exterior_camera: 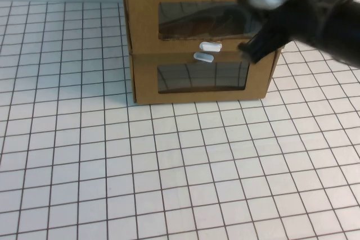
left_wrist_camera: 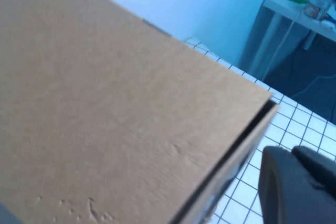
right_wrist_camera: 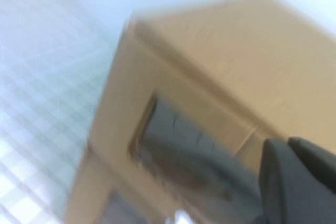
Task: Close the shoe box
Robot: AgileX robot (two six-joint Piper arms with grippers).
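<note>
Our right gripper (exterior_camera: 253,49) is hovering at the brown cardboard two-drawer shoe box (exterior_camera: 199,77), far centre; finger state unclear.
We are judging it light, stiff; push the upper front flush. Left gripper (left_wrist_camera: 294,187) is moving above it.

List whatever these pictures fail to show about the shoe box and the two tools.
- Shoe box: in the high view the right arm covers the upper drawer's right end, so whether it sits flush there is hidden.
- Right tool: at the box front's right side; its fingers are blurred in the high and right wrist views.
- Left tool: only a dark part at the left wrist picture's edge, beside the box; a dark blur at the high view's top edge.
</note>
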